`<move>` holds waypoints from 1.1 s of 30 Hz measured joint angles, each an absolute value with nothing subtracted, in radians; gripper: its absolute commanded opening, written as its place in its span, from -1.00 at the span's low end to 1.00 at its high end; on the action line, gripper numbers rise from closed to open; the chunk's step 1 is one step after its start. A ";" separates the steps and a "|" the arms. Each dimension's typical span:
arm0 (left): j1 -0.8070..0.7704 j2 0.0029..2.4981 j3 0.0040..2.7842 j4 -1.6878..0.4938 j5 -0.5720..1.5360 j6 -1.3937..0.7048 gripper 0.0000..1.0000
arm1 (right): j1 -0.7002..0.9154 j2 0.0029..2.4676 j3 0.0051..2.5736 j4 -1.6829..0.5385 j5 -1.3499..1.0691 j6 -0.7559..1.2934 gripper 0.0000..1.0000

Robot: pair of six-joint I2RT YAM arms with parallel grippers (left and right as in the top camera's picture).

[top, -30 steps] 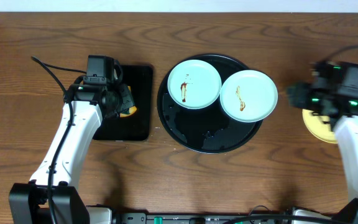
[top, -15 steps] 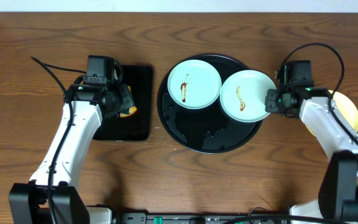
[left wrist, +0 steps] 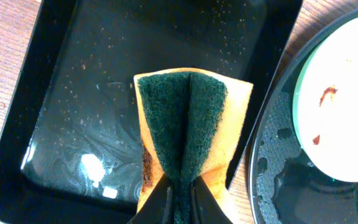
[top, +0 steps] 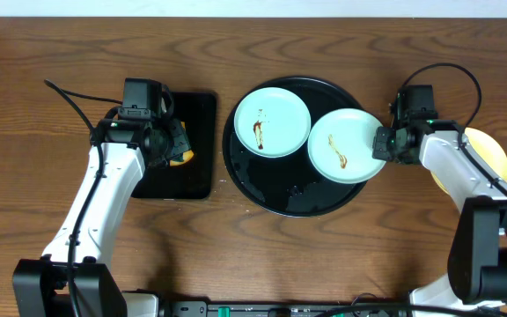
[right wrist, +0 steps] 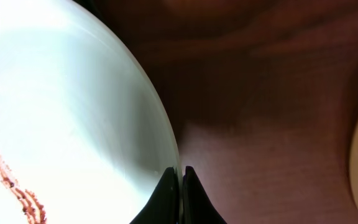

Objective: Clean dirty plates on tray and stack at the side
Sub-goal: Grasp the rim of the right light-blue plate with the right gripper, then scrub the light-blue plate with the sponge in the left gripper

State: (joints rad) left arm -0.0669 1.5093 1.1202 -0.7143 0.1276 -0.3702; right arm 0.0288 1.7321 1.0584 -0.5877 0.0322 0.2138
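Two pale mint-blue plates sit on the round black tray (top: 289,195), each with a brown sauce smear: one at the upper left (top: 274,121), one at the right (top: 341,145). My right gripper (top: 382,143) is shut on the right plate's rim (right wrist: 61,112), its fingertips (right wrist: 180,177) pinching the thin edge. A pale yellow plate (top: 491,158) lies on the table at the far right, partly under my right arm. My left gripper (left wrist: 180,190) is shut on a folded orange and green sponge (left wrist: 188,124) above the rectangular tray.
The smaller rectangular black tray (top: 192,180) lies left of the round tray and holds a film of water (left wrist: 73,124). The round tray's wet rim (left wrist: 278,186) runs close beside it. Bare wood table surrounds both.
My right arm swung in from the far right and shut on the right plate's rim. That plate slid slightly left and toward the front. The left arm stayed still.
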 measured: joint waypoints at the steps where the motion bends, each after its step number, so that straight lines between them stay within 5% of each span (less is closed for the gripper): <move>1: -0.067 1.509 1.120 -0.715 0.128 -0.371 -0.85 | 0.029 1.722 1.056 -0.597 0.033 0.214 -0.98; 11: -0.106 1.509 1.120 -0.697 0.330 -0.370 -0.85 | 0.121 1.562 1.052 -0.706 0.030 0.238 -0.98; 21: -0.414 1.509 1.120 -0.573 0.421 -0.398 -0.85 | 0.235 1.564 1.050 -0.782 0.042 0.356 -0.98; 33: -0.590 1.581 1.119 -0.413 0.428 -0.476 -0.85 | 0.287 1.564 1.050 -0.838 0.043 0.382 -0.98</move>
